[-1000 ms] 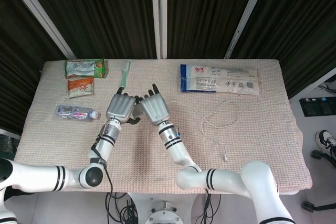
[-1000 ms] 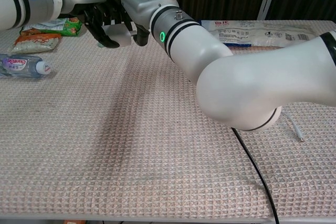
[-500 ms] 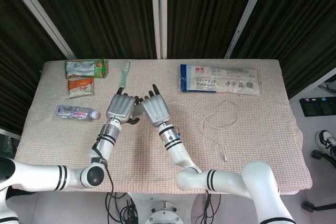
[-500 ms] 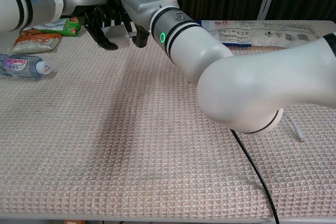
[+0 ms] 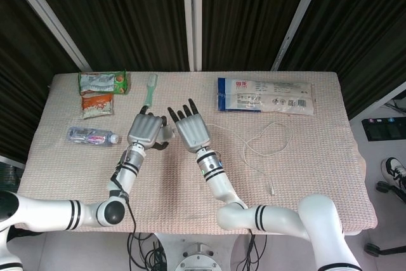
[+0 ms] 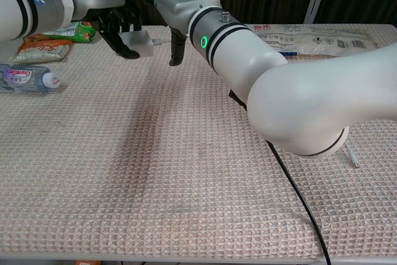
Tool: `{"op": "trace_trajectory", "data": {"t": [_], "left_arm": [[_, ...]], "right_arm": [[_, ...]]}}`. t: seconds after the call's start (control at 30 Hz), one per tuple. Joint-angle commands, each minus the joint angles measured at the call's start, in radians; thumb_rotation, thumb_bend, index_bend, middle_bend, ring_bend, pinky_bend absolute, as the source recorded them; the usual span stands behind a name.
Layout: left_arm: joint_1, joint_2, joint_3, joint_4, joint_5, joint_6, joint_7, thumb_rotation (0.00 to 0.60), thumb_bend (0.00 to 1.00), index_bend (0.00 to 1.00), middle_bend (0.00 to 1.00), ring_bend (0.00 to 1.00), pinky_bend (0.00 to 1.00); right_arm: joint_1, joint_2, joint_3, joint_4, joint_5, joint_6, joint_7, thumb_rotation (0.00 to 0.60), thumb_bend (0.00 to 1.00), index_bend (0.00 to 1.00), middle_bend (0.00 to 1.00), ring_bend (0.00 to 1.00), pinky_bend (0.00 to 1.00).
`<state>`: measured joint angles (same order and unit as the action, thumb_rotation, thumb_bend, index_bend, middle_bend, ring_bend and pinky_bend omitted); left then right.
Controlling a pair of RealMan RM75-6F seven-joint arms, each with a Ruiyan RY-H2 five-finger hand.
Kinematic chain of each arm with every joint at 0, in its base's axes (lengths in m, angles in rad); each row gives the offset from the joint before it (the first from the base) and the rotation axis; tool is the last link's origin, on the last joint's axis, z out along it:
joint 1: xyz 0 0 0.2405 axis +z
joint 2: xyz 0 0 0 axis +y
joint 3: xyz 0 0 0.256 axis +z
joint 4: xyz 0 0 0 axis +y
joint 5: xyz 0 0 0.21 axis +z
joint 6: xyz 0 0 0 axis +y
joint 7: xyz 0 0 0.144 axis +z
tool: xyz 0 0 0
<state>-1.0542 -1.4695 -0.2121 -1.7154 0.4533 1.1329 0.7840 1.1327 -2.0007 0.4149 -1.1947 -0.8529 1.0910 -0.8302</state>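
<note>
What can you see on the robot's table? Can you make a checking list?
Surface: beige woven cloth, flat.
Job's things: small white block, held by the left hand.
Clutter: green packet, orange packet, water bottle, toothbrush, long white packet.
Hands: left hand grips the block; right hand beside it, fingers spread, holding nothing.
Cables: white cable running from the block across the cloth; black cable under the right arm.
Surroundings: dark curtains.

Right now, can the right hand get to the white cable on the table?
Probably yes. The right hand is open and holds nothing, and the white cable runs from the held block across bare cloth on its own side, with nothing between them.
</note>
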Motion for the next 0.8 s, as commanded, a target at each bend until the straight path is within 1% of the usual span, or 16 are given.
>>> {"op": "trace_trajectory", "data": {"t": [0.03, 0.1, 0.2, 0.27, 0.3, 0.37, 0.47, 0.53, 0.63, 0.7, 0.8], "left_arm": [[0.014, -0.009, 0.015, 0.020, 0.022, -0.009, -0.022, 0.498, 0.22, 0.47, 0.48, 0.31, 0.11], [0.029, -0.017, 0.036, 0.043, 0.043, -0.025, -0.039, 0.498, 0.22, 0.46, 0.47, 0.30, 0.11], [0.053, -0.027, 0.065, 0.077, 0.063, -0.063, -0.075, 0.509, 0.20, 0.40, 0.40, 0.23, 0.10], [0.071, -0.034, 0.077, 0.100, 0.084, -0.082, -0.108, 0.564, 0.19, 0.31, 0.33, 0.16, 0.09], [0.083, -0.038, 0.084, 0.114, 0.099, -0.095, -0.130, 0.588, 0.19, 0.28, 0.30, 0.14, 0.09], [0.102, -0.040, 0.094, 0.129, 0.123, -0.105, -0.161, 0.598, 0.19, 0.25, 0.26, 0.11, 0.08], [0.133, -0.027, 0.105, 0.123, 0.172, -0.095, -0.201, 0.600, 0.18, 0.23, 0.24, 0.10, 0.07], [0.163, 0.001, 0.115, 0.100, 0.219, -0.067, -0.228, 0.600, 0.18, 0.22, 0.23, 0.09, 0.07], [0.228, 0.064, 0.138, 0.059, 0.314, 0.008, -0.281, 0.600, 0.17, 0.22, 0.23, 0.09, 0.06], [0.288, 0.115, 0.162, 0.043, 0.395, 0.078, -0.329, 0.600, 0.16, 0.22, 0.23, 0.09, 0.05], [0.387, 0.180, 0.202, 0.057, 0.511, 0.186, -0.420, 0.600, 0.15, 0.22, 0.23, 0.09, 0.04]], "right_arm": [[-0.022, 0.032, -0.008, -0.036, 0.006, 0.008, -0.003, 0.600, 0.00, 0.06, 0.24, 0.11, 0.02], [-0.046, 0.068, -0.017, -0.076, 0.016, 0.012, -0.008, 0.600, 0.00, 0.06, 0.24, 0.10, 0.02], [-0.086, 0.131, -0.038, -0.143, 0.022, 0.024, -0.012, 0.600, 0.00, 0.06, 0.23, 0.10, 0.01], [-0.111, 0.169, -0.051, -0.183, 0.027, 0.026, -0.008, 0.600, 0.00, 0.06, 0.23, 0.09, 0.01], [-0.126, 0.194, -0.060, -0.206, 0.029, 0.027, -0.004, 0.600, 0.00, 0.06, 0.23, 0.09, 0.01], [-0.152, 0.237, -0.079, -0.241, 0.028, 0.030, 0.001, 0.600, 0.00, 0.06, 0.23, 0.09, 0.01], [-0.189, 0.293, -0.102, -0.290, 0.023, 0.035, 0.023, 0.600, 0.00, 0.05, 0.22, 0.09, 0.01], [-0.223, 0.344, -0.120, -0.336, 0.009, 0.043, 0.050, 0.600, 0.00, 0.05, 0.22, 0.08, 0.01], [-0.287, 0.439, -0.154, -0.415, -0.044, 0.075, 0.107, 0.600, 0.00, 0.05, 0.22, 0.08, 0.02], [-0.347, 0.525, -0.181, -0.481, -0.092, 0.100, 0.172, 0.600, 0.01, 0.05, 0.21, 0.08, 0.04], [-0.448, 0.665, -0.233, -0.565, -0.193, 0.137, 0.307, 0.600, 0.08, 0.05, 0.19, 0.08, 0.05]]}}
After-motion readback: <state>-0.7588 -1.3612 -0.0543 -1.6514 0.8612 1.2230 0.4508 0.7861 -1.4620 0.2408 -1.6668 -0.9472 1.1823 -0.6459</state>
